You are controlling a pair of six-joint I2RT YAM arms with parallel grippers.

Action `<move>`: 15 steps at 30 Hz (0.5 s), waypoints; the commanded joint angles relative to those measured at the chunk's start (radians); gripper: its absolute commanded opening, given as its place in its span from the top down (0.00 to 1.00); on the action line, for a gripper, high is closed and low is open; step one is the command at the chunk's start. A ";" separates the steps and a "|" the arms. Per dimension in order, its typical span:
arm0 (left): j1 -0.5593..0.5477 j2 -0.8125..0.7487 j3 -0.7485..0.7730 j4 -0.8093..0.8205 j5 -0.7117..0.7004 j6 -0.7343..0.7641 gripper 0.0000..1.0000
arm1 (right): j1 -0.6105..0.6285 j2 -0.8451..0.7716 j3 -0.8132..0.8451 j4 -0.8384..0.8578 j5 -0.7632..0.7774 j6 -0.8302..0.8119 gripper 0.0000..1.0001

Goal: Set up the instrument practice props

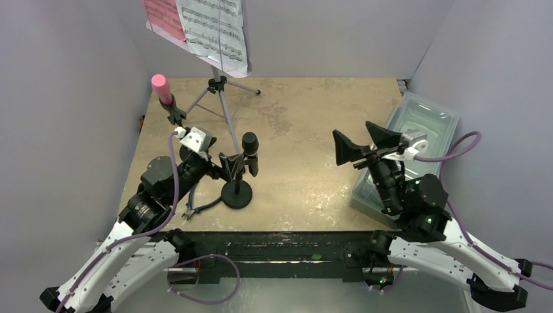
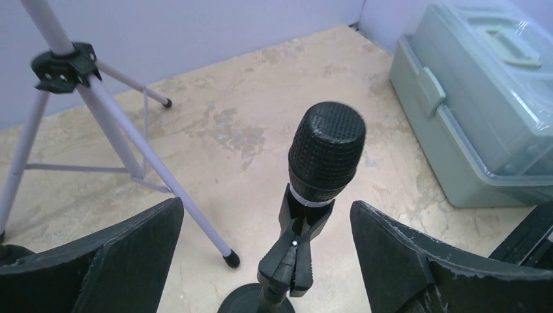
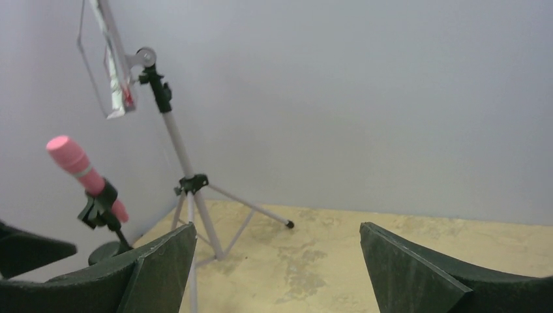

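Note:
The lavender music stand (image 1: 224, 111) stands at the back left on slim tripod legs, with pink and white sheet-music pages (image 1: 212, 29) on its desk. A pink microphone (image 1: 160, 87) sits clipped on a pole at the far left. A black microphone (image 1: 250, 147) is clipped upright on a black round-based pole (image 1: 236, 194). My left gripper (image 1: 232, 167) is open just left of that pole. In the left wrist view the black microphone (image 2: 325, 153) and its clip stand between the spread jaws of the gripper (image 2: 267, 261), untouched. My right gripper (image 1: 360, 147) is open and empty above the table's right half.
Blue-handled pliers (image 1: 197, 205) lie by the left arm near the front edge. A clear plastic tub (image 1: 420, 127) stands along the right wall, under my right arm, and also shows in the left wrist view (image 2: 482, 98). Grey walls close in the back and sides.

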State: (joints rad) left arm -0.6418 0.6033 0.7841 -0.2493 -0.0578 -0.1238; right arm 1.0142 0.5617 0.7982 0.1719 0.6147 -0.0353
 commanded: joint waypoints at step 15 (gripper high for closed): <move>0.003 0.130 0.010 -0.013 0.026 0.009 0.00 | -0.002 -0.014 0.086 -0.148 0.065 0.011 0.01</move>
State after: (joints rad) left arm -0.6418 0.6693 0.8288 -0.3084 -0.0158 -0.1375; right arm 1.0134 0.5529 0.8818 0.0219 0.7105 -0.0334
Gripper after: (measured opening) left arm 0.996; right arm 0.987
